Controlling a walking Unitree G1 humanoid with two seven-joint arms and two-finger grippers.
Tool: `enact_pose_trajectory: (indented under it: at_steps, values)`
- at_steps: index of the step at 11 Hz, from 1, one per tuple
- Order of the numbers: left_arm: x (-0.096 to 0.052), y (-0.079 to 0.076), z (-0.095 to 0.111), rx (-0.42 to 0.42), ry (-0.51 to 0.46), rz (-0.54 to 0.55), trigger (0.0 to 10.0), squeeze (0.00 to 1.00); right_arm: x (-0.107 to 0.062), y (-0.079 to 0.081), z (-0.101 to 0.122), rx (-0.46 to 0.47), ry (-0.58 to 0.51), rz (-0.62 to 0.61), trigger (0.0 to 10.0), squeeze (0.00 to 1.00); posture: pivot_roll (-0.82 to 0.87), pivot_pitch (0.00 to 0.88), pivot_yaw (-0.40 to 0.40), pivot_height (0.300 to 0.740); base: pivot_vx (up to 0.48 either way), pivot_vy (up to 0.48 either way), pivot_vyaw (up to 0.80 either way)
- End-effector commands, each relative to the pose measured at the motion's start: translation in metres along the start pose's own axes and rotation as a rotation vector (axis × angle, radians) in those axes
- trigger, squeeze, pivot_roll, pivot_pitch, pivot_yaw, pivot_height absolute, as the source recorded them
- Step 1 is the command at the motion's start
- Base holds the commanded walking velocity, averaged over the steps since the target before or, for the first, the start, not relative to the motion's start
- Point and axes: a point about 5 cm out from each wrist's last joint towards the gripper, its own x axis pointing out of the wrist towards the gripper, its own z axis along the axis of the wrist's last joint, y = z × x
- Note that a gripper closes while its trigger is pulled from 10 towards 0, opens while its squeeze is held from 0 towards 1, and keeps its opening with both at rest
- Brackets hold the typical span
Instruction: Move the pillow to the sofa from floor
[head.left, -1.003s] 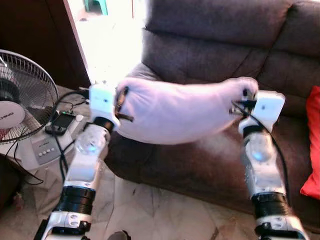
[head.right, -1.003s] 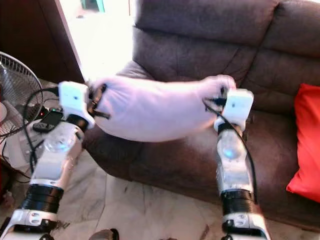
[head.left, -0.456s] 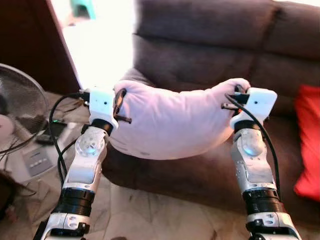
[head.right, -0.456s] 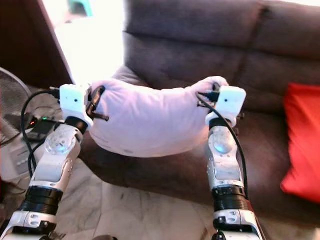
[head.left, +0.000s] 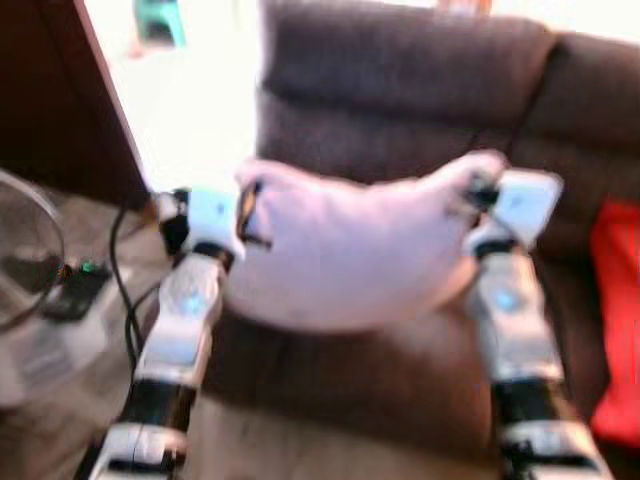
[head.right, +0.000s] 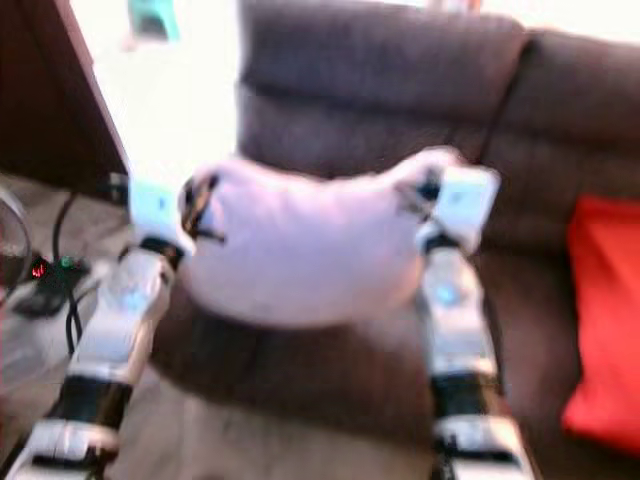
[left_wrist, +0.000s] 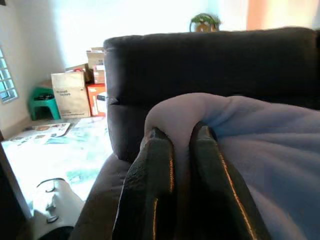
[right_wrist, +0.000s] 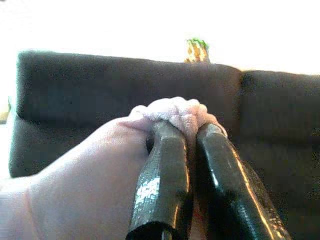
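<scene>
You have the white pillow (head.left: 350, 255) slung in the air between both arms, above the brown sofa (head.left: 420, 90) seat's front edge. Your left end effector (left_wrist: 181, 137) is clenched on one corner, your right end effector (right_wrist: 186, 131) on the other. A red cushion (head.right: 600, 320) lies at the sofa's right.

Brown sofa (head.right: 380, 110), red cushion (head.right: 605, 320) on seat (R end)
</scene>
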Motion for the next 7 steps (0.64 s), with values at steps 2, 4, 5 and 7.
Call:
enact_pose_trajectory:
  at_steps: [2, 4, 5, 7]
  values:
    - [0.0031, 0.0079, 0.0155, 0.031, -0.075, 0.024, 10.0, 0.0, 0.0008, 0.0185, 0.0135, 0.018, -0.059, 0.065, 10.0, 0.0, 0.08, 0.043, -0.066, 0.74, 0.334, 0.0, 0.0]
    - [0.0028, 0.0076, 0.0172, 0.031, -0.079, 0.025, 10.0, 0.0, 0.0003, 0.0178, 0.0115, 0.016, -0.047, 0.068, 10.0, 0.0, 0.09, 0.051, -0.066, 0.74, 0.334, 0.0, 0.0]
    - [0.0032, 0.0079, 0.0174, 0.031, -0.079, 0.025, 10.0, 0.0, 0.0009, 0.0184, 0.0119, 0.021, -0.046, 0.071, 10.0, 0.0, 0.09, 0.057, -0.067, 0.74, 0.334, 0.0, 0.0]
    - [0.0036, 0.0089, 0.0177, 0.032, -0.079, 0.031, 10.0, 0.0, 0.001, 0.0204, 0.0111, 0.023, -0.039, 0.083, 10.0, 0.0, 0.09, 0.066, -0.07, 0.74, 0.334, 0.0, 0.0]
